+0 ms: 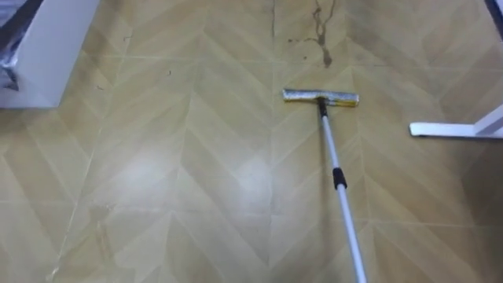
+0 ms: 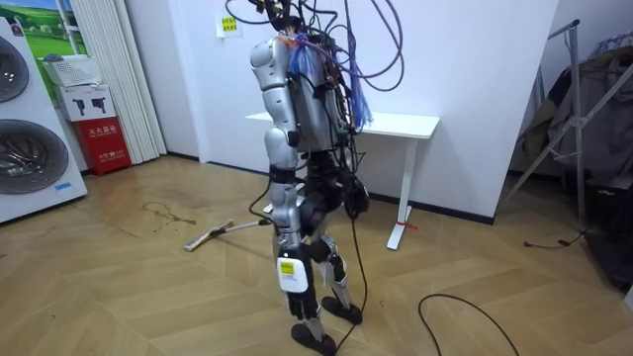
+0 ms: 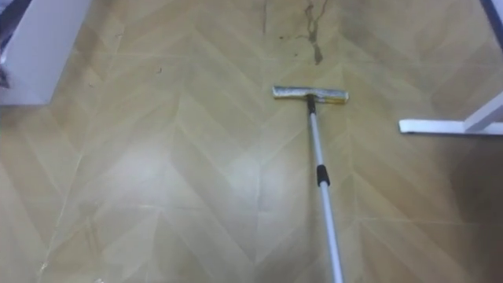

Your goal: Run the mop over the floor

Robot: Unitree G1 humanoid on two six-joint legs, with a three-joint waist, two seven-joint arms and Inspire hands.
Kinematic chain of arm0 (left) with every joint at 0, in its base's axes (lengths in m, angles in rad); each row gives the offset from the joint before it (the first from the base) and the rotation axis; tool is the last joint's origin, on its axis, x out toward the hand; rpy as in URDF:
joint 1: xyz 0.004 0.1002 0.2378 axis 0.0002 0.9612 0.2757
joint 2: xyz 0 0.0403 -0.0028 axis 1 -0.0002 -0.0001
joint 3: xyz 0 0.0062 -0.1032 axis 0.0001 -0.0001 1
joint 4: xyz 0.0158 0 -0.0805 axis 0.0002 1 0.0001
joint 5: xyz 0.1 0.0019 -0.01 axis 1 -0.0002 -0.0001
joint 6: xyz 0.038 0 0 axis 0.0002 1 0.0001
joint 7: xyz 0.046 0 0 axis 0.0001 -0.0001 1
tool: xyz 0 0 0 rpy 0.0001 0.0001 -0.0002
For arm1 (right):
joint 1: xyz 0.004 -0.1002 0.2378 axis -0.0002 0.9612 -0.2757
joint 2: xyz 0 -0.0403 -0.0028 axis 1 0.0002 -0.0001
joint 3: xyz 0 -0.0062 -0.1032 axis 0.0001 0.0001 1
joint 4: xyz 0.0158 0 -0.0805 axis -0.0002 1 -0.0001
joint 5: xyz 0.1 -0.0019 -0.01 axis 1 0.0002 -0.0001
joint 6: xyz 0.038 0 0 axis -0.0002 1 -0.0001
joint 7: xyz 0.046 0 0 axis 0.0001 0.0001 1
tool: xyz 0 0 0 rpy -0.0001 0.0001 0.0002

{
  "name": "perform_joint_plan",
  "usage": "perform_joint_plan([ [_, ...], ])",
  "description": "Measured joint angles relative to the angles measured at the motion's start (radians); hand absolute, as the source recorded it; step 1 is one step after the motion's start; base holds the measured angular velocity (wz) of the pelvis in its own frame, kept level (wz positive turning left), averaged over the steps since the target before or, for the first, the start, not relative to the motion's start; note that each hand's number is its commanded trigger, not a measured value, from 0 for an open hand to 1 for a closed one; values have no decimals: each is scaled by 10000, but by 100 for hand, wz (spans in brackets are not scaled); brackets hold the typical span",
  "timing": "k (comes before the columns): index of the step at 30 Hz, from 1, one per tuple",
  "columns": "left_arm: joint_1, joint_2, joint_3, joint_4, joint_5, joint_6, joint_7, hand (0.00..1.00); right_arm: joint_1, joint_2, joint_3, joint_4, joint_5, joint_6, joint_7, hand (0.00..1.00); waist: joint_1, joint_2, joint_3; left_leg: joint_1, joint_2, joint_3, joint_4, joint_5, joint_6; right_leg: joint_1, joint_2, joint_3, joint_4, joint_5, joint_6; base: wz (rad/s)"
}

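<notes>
Mopping looks under way, the flat mop (image 1: pixel 339 178) resting head-down on the parquet floor (image 1: pixel 181 173) short of the dark stain (image 1: pixel 323 45), though whether either hand (image 2: pixel 352 195) clamps its handle cannot be told; next, I judge, a push forward over that stain.

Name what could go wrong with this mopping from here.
The mop head lies short of the dark stain; a short push may miss it, or smear it wider. The white table foot lies right of the pole; a sideways sweep could knock it.
</notes>
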Motion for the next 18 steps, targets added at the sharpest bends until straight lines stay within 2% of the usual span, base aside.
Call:
perform_joint_plan([
  [1, -3, 0, 0, 0, -4, -5, 1, 0, 0, -17, 17, 3, 27, 0, -3, 100, -6, -2, -2, -162, -40, 6, 132, -12, -21, -146, -72, -10, 156, -113, 3, 12],
  [4, 14, 9, -10, 16, -21, -18, 7, 0, -1, -133, 31, 84, 203, -4, 3, 100, -18, 105, -9, -712, -79, 5, 794, -110, -152, -613, -245, -95, 883, -489, -154, 16],
  [6, 25, 7, -9, 22, -246, -23, 59, 0, -72, -233, 136, 285, 406, -4, -24, 100, 97, 220, -74, -983, -70, -70, 1293, -181, -271, -777, -272, -260, 1389, -672, -313, 15],
  [9, -5, 23, -8, 20, -396, -14, 97, 0, -463, -359, 193, 775, 527, -3, -59, 100, 295, 237, -94, -1442, -67, 79, 2114, -268, -479, -1122, -439, -438, 2222, -1041, -543, 19],
  [10, 0, 31, -12, 21, -398, -10, 92, 0, -589, -407, 192, 962, 535, -11, -64, 100, 305, 151, -69, -1569, -46, 161, 2390, -281, -588, -1206, -489, -480, 2418, -1200, -662, 27],
  [11, -8, 72, -73, 13, -399, 19, 80, 0, -962, -541, 181, 1315, 527, -18, -21, 100, 306, 133, -53, -1932, 103, 422, 3141, -172, -1048, -1328, -599, -502, 2848, -1438, -712, 0],
  [12, 55, 143, -305, 24, -650, 55, 95, 0, -1336, -762, 232, 1554, 490, 34, 64, 100, 507, 61, 19, -2434, 487, 898, 4444, 62, -1366, -1407, -654, -505, 3314, -1744, -624, -17],
  [13, 56, 197, -448, 25, -877, 62, 95, 0, -1515, -897, 306, 1596, 452, 74, 119, 100, 615, 54, 22, -2654, 689, 1004, 5206, 288, -1400, -1427, -702, -543, 3541, -1862, -621, -54],
  [14, 102, 295, -621, 80, -1287, 34, 101, 0, -1935, -1170, 389, 1598, 361, 67, 203, 100, 856, 35, 25, -2986, 1018, 1119, 5989, 731, -1330, -1439, -802, -625, 3894, -2056, -571, -66],
  [15, 147, 422, -680, 134, -1590, -12, 99, 0, -2458, -1399, 435, 1584, 316, 54, 262, 100, 1085, -32, 50, -3136, 1267, 1344, 6318, 1020, -1226, -1447, -828, -621, 4077, -2132, -529, -58],
  [16, 148, 520, -749, 133, -1712, -42, 99, 0, -2762, -1478, 476, 1584, 307, 53, 286, 100, 1109, -117, 65, -3137, 1327, 1435, 6303, 1043, -1218, -1446, -888, -630, 4104, -2134, -523, -20],
  [17, 87, 741, -795, 118, -1779, -138, 91, 0, -3395, -1618, 539, 1577, 320, 50, 387, 100, 1064, -292, 96, -3134, 1312, 1532, 6089, 980, -1177, -1458, -961, -622, 4118, -2141, -509, 28],
  [18, -52, 942, -795, 98, -1755, -243, 91, 0, -3880, -1774, 540, 1528, 372, 49, 494, 100, 1052, -398, 130, -3134, 1314, 1581, 5380, 695, -1018, -1458, -931, -601, 4103, -2151, -477, 45],
])
